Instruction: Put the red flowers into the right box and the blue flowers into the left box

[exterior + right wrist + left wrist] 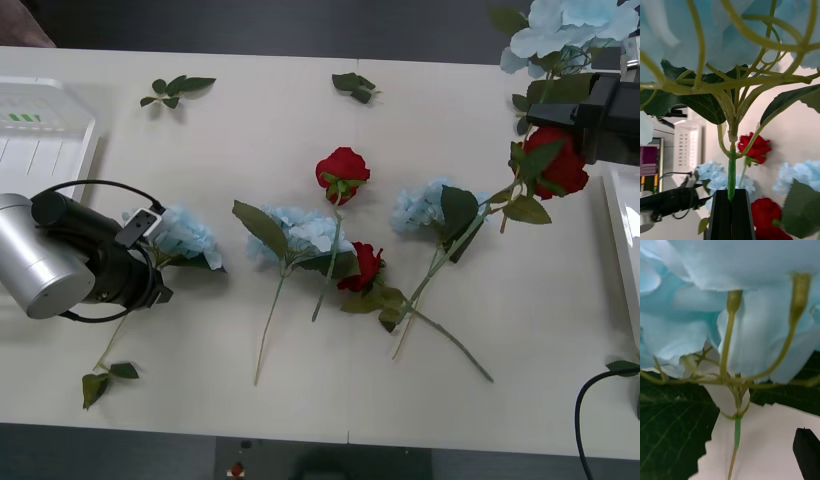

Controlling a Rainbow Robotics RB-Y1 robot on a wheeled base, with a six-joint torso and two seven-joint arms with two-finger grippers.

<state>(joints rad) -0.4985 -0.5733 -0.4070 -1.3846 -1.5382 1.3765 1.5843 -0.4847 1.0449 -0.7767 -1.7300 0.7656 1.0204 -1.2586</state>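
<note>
The right gripper (732,210) is raised at about 2 o'clock of the table (300,400), its black jaws pressed together on the green stem of a pale-blue hydrangea (565,25), whose head stands above it at the far right corner. A red rose (560,160) hangs just below that gripper, its stem slanting down toward the middle.

The left gripper (150,225) is low at 9 o'clock, right against another blue hydrangea (190,238) lying on the table. One black finger (807,453) shows beside the stem, so the jaws look apart, holding nothing.

In the middle lie two more hydrangeas (300,230) (420,208) and two roses (342,172) (365,265), stems crossing.

The white left box (50,140) sits at 10 o'clock. The white right box (625,240) edges in at 3 o'clock. Loose leaf sprigs (175,90) lie along the far side.
</note>
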